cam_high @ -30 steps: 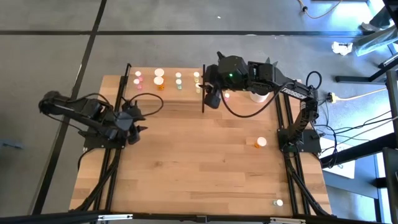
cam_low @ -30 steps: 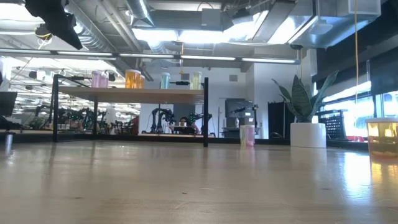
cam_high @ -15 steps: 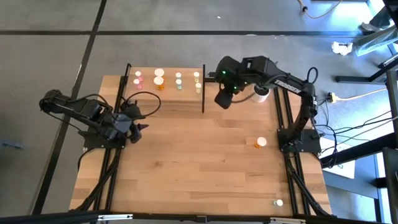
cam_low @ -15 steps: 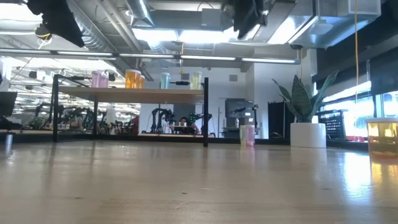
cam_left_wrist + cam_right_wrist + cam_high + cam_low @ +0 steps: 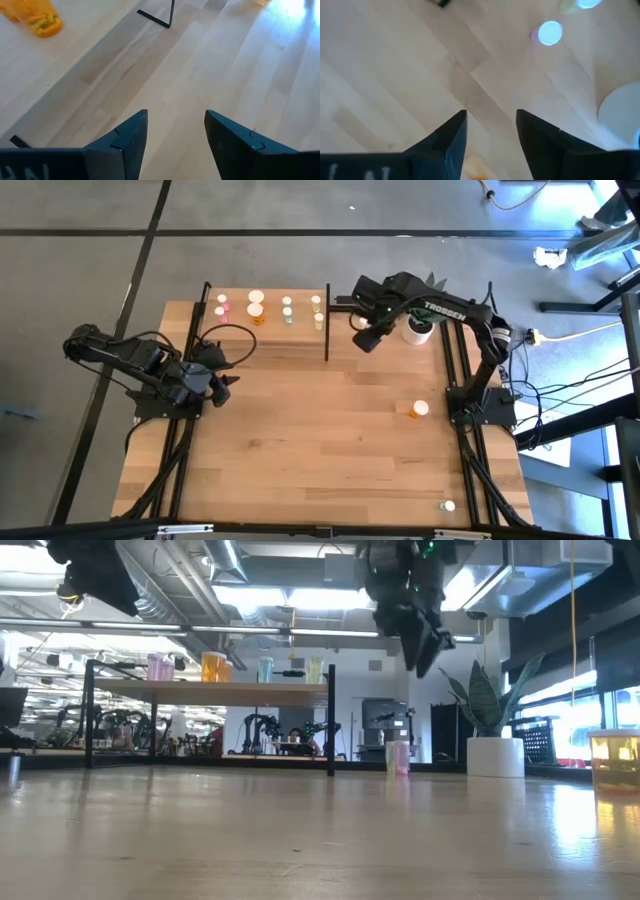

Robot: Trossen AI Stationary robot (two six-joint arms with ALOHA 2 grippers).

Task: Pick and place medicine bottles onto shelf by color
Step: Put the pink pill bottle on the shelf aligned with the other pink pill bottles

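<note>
The shelf [image 5: 266, 330] stands at the table's far edge. On it stand pink [image 5: 222, 305], orange [image 5: 256, 304], green [image 5: 287, 307] and yellowish [image 5: 317, 306] medicine bottles. A pink bottle [image 5: 398, 757] stands on the table right of the shelf, and an orange one [image 5: 417, 409] stands farther to the near right. My right gripper [image 5: 366, 340] hangs open in the air beside the shelf's right end, pointing down, with bare table between its fingers [image 5: 490, 117]. My left gripper [image 5: 222, 383] waits open above the table's left part [image 5: 175, 117].
A white plant pot [image 5: 418, 330] stands at the far right, close to the right of my right gripper. Another small bottle [image 5: 447, 506] sits near the front right corner. The shelf's black posts [image 5: 327, 325] rise beside my right gripper. The middle of the tabletop [image 5: 320, 440] is bare wood.
My right gripper has gone from the shelf's right end toward the table's right edge and down, dropping into the low view. It has tipped over until it points down. Its fingers have stayed apart.
</note>
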